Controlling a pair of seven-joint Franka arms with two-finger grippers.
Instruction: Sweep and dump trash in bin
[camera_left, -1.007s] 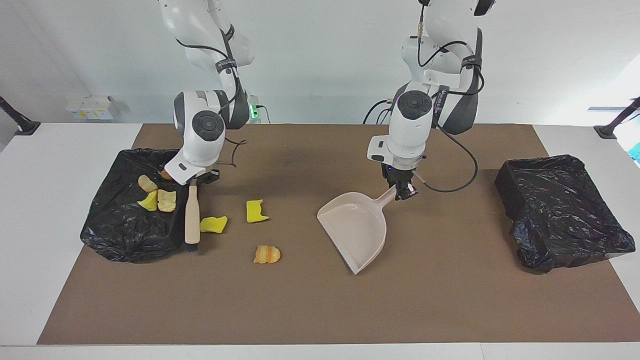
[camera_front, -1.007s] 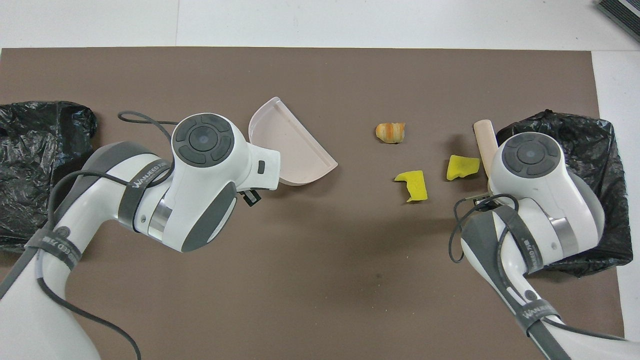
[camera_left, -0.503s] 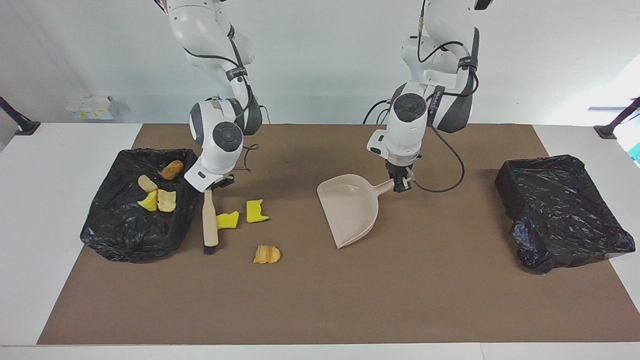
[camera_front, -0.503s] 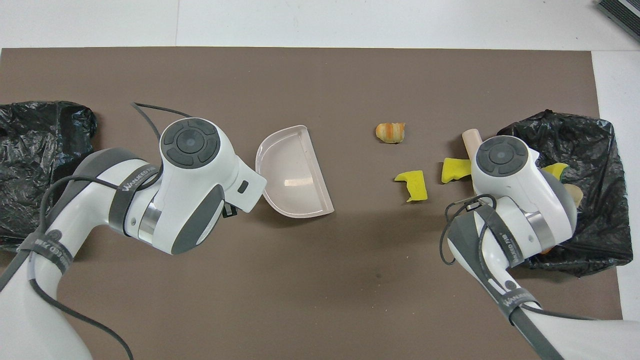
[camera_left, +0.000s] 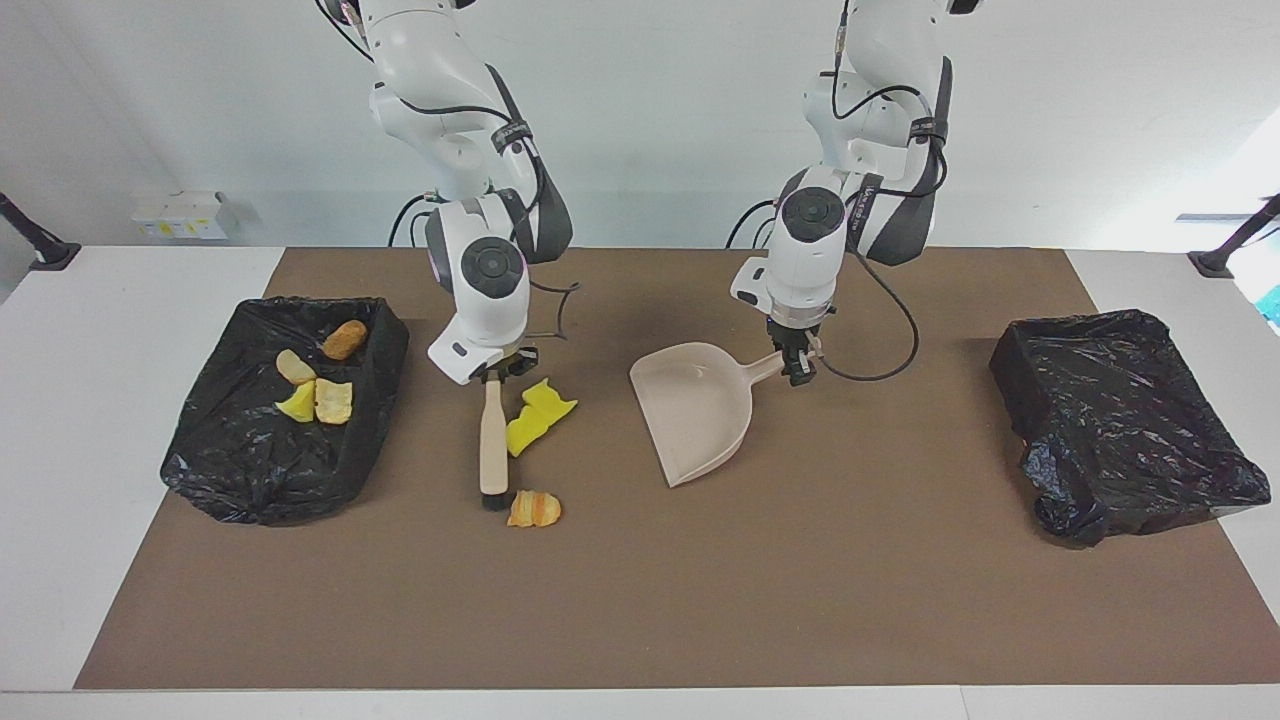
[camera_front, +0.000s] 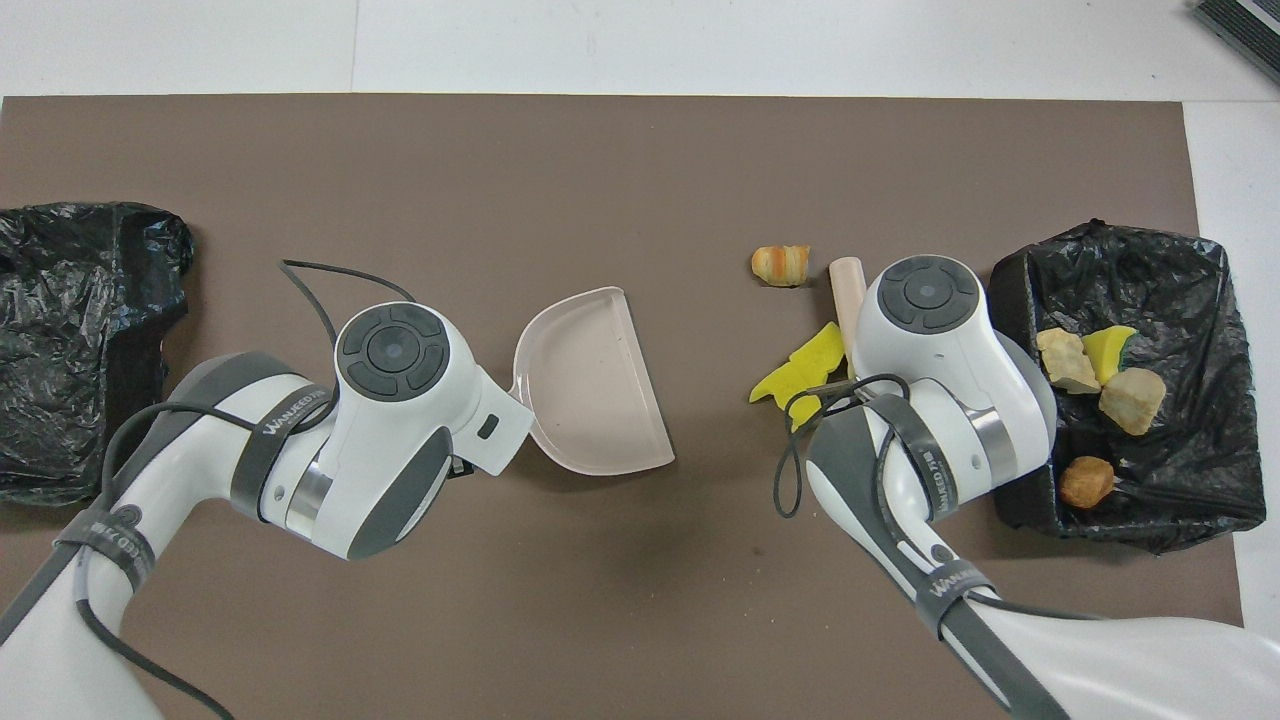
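Here, in the facing view, the right gripper (camera_left: 497, 372) sits left of centre, clamped on the top of the brush (camera_left: 492, 440), whose pale handle runs down the frame to dark bristles resting on the brown mat (camera_left: 640, 600). Two yellow scraps (camera_left: 538, 414) lie touching the brush handle on its right in that frame, and a tan-orange lump (camera_left: 534, 509) lies just beside the bristles. Right of centre, the left gripper (camera_left: 798, 368) is clamped on the handle of the beige dustpan (camera_left: 695, 415), whose open mouth points toward the lower left of the frame, well apart from the scraps. At the left edge of the mat, the black-lined bin (camera_left: 260, 470) holds four more pieces of trash (camera_left: 315, 385): a brown lump toward the top, with pale and yellow pieces below it. A second black-lined bin (camera_left: 1120, 420) sits at the right edge of the frame. In the overhead view both grippers are hidden under their own wrists
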